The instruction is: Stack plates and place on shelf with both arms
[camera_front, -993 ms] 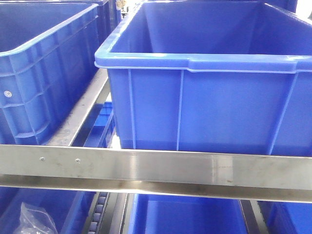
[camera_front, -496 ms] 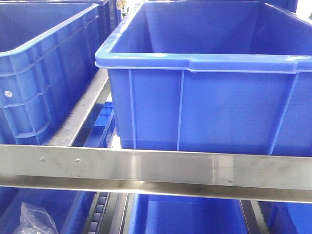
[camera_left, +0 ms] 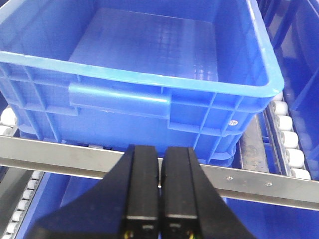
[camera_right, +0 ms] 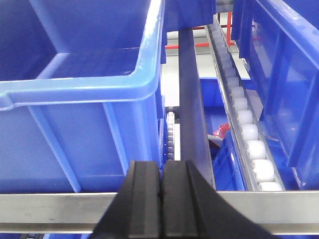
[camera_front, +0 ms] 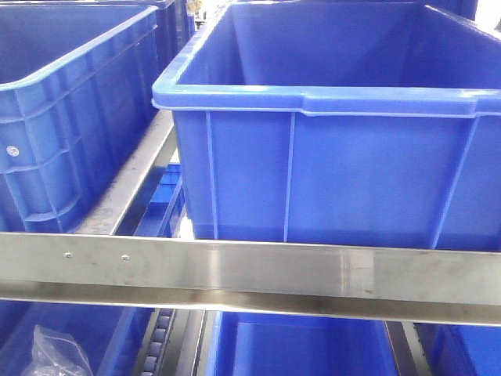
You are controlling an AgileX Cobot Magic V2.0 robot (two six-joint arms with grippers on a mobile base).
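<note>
We see no plates in any view; both grippers hang in front of the rack's steel front rail [camera_front: 250,270] w/ nothing held: left gripper [camera_left: 160,191] clenched, fingers pressed together, facing an empty blue bin [camera_left: 149,64] at the rail edge; right gripper [camera_right: 161,199] likewise clenched on nothing, beside another blue bin [camera_right: 79,99] and the roller track [camera_right: 246,134]. Our read: the plates' whereabouts unknown, stacking and shelf placement not evidenced, so task appears either not started or we can't tell.

A steel shelf rack [camera_front: 258,270] with white rollers [camera_left: 286,141] carries large blue bins [camera_front: 329,133] side by side.
</note>
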